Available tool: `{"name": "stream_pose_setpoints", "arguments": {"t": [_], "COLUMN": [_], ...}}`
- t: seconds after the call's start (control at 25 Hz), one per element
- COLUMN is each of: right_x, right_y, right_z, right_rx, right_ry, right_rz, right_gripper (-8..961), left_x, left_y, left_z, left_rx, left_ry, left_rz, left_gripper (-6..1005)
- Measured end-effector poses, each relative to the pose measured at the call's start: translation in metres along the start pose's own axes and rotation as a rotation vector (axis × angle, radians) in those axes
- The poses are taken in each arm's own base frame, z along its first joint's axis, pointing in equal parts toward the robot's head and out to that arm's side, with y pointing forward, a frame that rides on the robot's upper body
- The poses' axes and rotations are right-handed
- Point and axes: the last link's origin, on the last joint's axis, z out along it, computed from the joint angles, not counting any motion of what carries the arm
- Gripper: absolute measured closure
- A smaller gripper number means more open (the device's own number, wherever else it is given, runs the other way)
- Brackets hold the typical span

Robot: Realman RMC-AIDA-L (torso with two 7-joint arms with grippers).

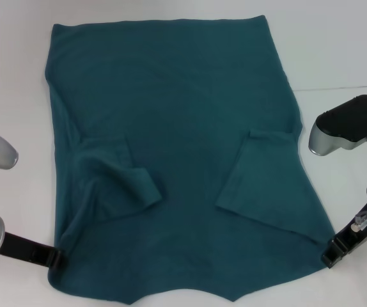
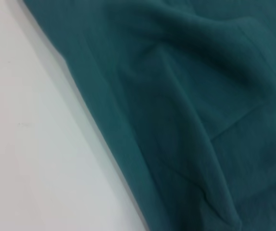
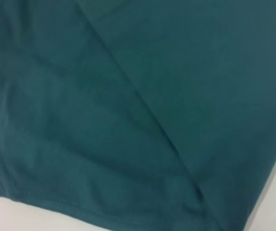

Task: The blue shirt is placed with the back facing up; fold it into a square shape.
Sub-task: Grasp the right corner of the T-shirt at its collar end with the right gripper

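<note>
Nearest edge: one dark teal-blue soft-fabric shirt (image 1: 177, 160) spread flat, two sleeves folded inward. Left gripper (image 1: 54, 257), right gripper (image 1: 329, 254) at near corners; left shut on the fabric, right part open, not yet gripping.

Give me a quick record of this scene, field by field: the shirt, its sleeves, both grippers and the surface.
item: blue shirt, spread flat, plain side up
sleeves: both folded inward over the body
left gripper: at the shirt's near left corner
right gripper: at the shirt's near right corner
surface: white table
fold state: body not yet folded into a square
</note>
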Motion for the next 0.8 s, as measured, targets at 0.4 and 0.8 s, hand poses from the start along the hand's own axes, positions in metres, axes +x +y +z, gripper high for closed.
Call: {"name": "stream_pose_setpoints", "arguments": {"t": [0.4, 0.8], "right_x": [-0.001, -0.0032], "right_y": [0.0003, 0.0035], "right_z": [0.0, 0.0033], "right_rx": [0.02, 0.028], "right_ry": [0.002, 0.006], "right_rz": [0.0, -0.01], "right_gripper": [436, 435], "left_x": [0.0, 0.0006], "left_y": [-0.0001, 0.0004], "left_z": [0.0003, 0.0004], "left_rx": [0.0, 0.0], "left_ry": [0.0, 0.0], "left_rz": [0.0, 0.002], "left_gripper": [986, 987]}}
